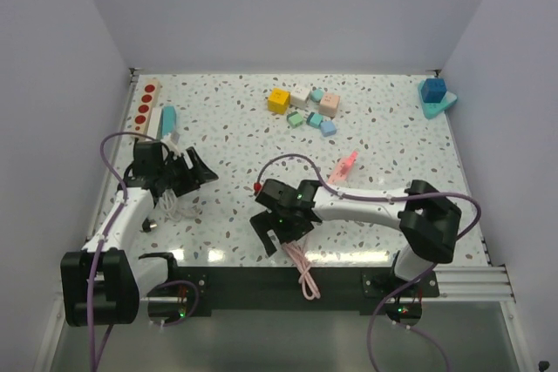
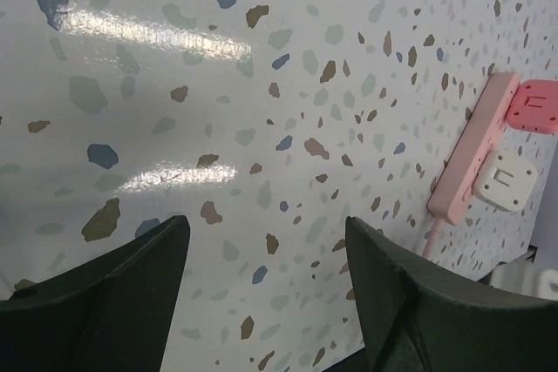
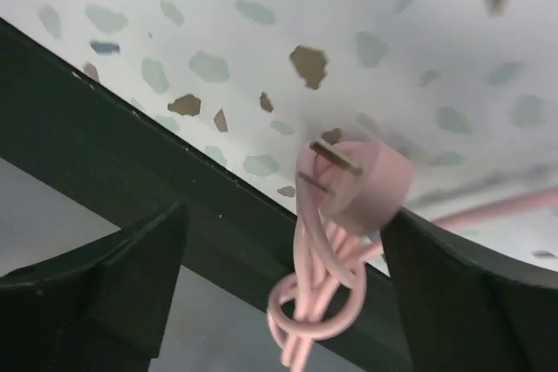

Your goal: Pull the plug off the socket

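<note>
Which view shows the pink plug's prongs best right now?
Right wrist: the pink plug sits mid-frame, both flat prongs visible, inside the open right gripper. Top external shows only its bundled cord below that gripper. Left wrist misses it, showing the pink power strip instead.

The left arm (image 1: 122, 215) and right arm (image 1: 362, 204) are built from white links and black joint housings. A purple cable (image 1: 106, 147) is looped beside each. Green lights (image 1: 180, 311) are shown at the bases. The fingers (image 2: 113, 302) are black and wedge-shaped.

Two end effectors (image 2: 266, 219) (image 3: 283, 213), one pink plug (image 3: 362, 185), seven clustered blocks (image 1: 278, 100).
</note>
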{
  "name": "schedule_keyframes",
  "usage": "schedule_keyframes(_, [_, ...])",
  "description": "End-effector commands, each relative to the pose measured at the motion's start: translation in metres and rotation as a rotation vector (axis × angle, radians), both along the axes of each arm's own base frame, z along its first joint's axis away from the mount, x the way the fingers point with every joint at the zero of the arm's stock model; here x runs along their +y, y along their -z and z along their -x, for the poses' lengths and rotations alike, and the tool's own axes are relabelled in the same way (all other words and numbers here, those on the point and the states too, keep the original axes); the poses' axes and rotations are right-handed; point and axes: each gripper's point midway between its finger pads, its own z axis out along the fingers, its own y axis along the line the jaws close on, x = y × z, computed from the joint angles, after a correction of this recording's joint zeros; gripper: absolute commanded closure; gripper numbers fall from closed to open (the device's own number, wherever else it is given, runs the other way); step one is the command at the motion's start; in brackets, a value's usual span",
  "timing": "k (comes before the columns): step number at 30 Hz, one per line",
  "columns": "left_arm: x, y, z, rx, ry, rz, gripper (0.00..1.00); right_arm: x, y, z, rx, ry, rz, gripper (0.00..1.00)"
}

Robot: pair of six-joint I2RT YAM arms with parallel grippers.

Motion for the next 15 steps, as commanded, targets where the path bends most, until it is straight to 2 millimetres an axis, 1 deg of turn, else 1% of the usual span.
schedule_keyframes(1, [-0.004,-0.01,-0.012,-0.075,0.035,0.01,0.23,-0.018,-0.066,-0.061,-0.218,0.137,-0.006,0.03])
schedule_keyframes(2, [-0.004,-0.011,-0.014,-0.075,0.034,0.014,0.23,-0.024,-0.082,-0.075,-0.252,0.186,-0.033,0.02])
schedule_keyframes(3, [-0.004,-0.011,-0.015,-0.077,0.034,0.018,0.23,-0.03,-0.092,-0.089,-0.279,0.243,-0.042,0.02])
schedule_keyframes(4, [-0.006,-0.013,-0.017,-0.084,0.036,0.027,0.23,-0.047,-0.101,-0.116,-0.302,0.34,-0.032,0.02])
schedule_keyframes(5, [-0.006,-0.014,-0.019,-0.083,0.036,0.03,0.23,-0.06,-0.109,-0.132,-0.336,0.399,-0.016,0.02])
schedule_keyframes(6, [-0.007,-0.014,-0.02,-0.082,0.039,0.035,0.23,-0.07,-0.113,-0.144,-0.342,0.436,-0.007,0.02])
schedule_keyframes(7, [-0.008,-0.017,-0.022,-0.089,0.043,0.043,0.23,-0.09,-0.122,-0.163,-0.354,0.515,0.013,0.02])
schedule_keyframes(8, [-0.009,-0.017,-0.024,-0.087,0.043,0.048,0.23,-0.109,-0.126,-0.178,-0.402,0.573,0.069,0.02])
schedule_keyframes(9, [-0.009,-0.018,-0.025,-0.091,0.046,0.051,0.22,-0.122,-0.127,-0.188,-0.415,0.619,0.111,0.02])
schedule_keyframes(10, [-0.01,-0.019,-0.026,-0.097,0.052,0.051,0.22,-0.143,-0.136,-0.203,-0.435,0.697,0.143,0.02])
schedule_keyframes(12, [-0.012,-0.022,-0.028,-0.108,0.062,0.06,0.21,-0.165,-0.14,-0.22,-0.451,0.793,0.165,0.02])
schedule_keyframes(13, [-0.015,-0.024,-0.028,-0.113,0.081,0.076,0.21,-0.183,-0.144,-0.234,-0.457,0.868,0.163,0.03])
schedule_keyframes(14, [-0.017,-0.023,-0.028,-0.107,0.087,0.084,0.21,-0.191,-0.143,-0.241,-0.451,0.899,0.163,0.06])
schedule_keyframes(15, [-0.02,-0.023,-0.027,-0.105,0.103,0.089,0.2,-0.196,-0.143,-0.247,-0.452,0.913,0.164,0.06])
